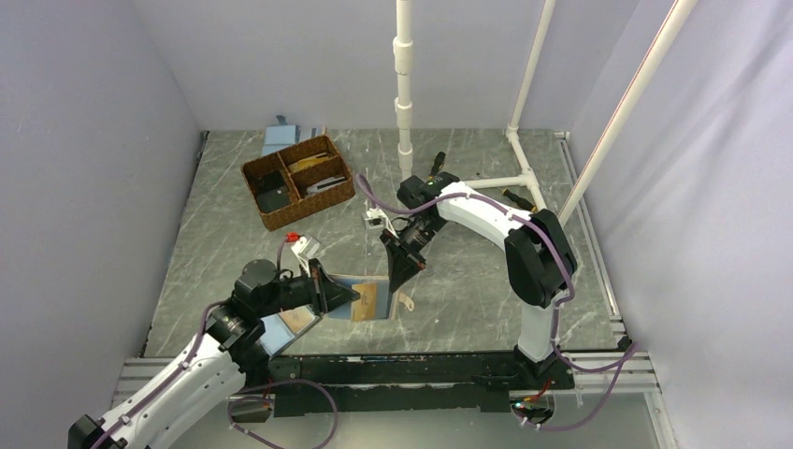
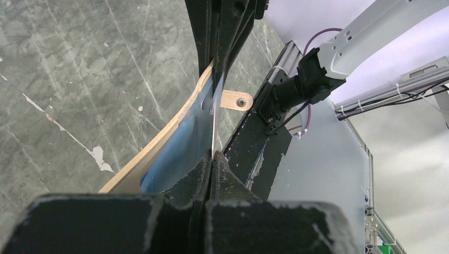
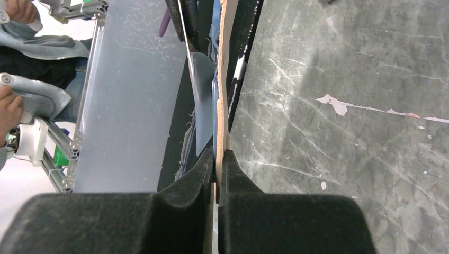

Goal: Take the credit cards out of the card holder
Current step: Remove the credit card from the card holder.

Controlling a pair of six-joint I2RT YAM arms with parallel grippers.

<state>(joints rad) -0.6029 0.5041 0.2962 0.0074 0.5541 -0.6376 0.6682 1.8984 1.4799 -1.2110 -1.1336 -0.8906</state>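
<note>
Top external view shows two arms and two claws meeting over one card holder (image 1: pixel 371 301), which is open with its light-blue inner face up, just above the grey marbled worktop (image 1: pixel 486 299). The left claw (image 1: pixel 348 297) is pressed together on the holder's left part. The panel beyond its tips spreads away toward the right claw (image 1: pixel 404 277). That claw points down and is pinched on the holder's far right edge. One tan patch shows on the blue face between the two claws. I cannot tell whether it is a card or a pocket.

Seen from the left wrist, the two fingers are shut on a thin pale edge of the holder. The tan-edged blue panel curves away ahead of them, and one tan strap tab (image 2: pixel 235 100) with a single snap sticks out just beside the opposite claw's tips. Seen from the right wrist, the two fingers are closed on the tan edging, and the holder runs edge-on straight ahead to the other claw.

Well beyond the left claw stands one brown woven basket (image 1: pixel 313 208) with dividers, and one flat blue thing (image 1: pixel 279 138) lies just behind it.
</note>
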